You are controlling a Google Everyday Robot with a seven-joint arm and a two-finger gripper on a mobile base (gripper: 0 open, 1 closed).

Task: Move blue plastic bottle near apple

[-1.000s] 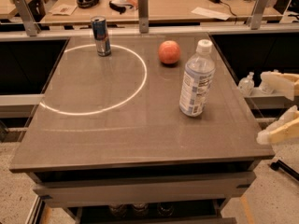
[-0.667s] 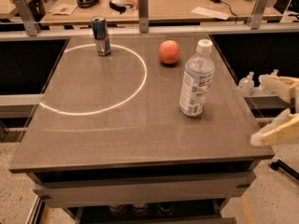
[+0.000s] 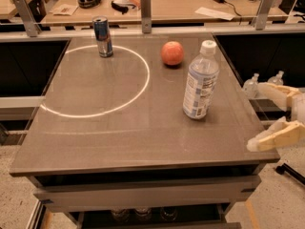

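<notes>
Blue-silver can upright on table, perhaps touching white ring.

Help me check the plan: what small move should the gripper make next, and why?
Probably reach in toward the bottle. The gripper hangs open off the right edge of the table, apart from the bottle, which stands upright and ungrasped, a little short of the apple.

Your grey-brown tabletop: clear blue-label plastic bottle, round orange-red apple, blue-silver metal can on white ring; beige gripper off rt edge, fingers spread.
</notes>
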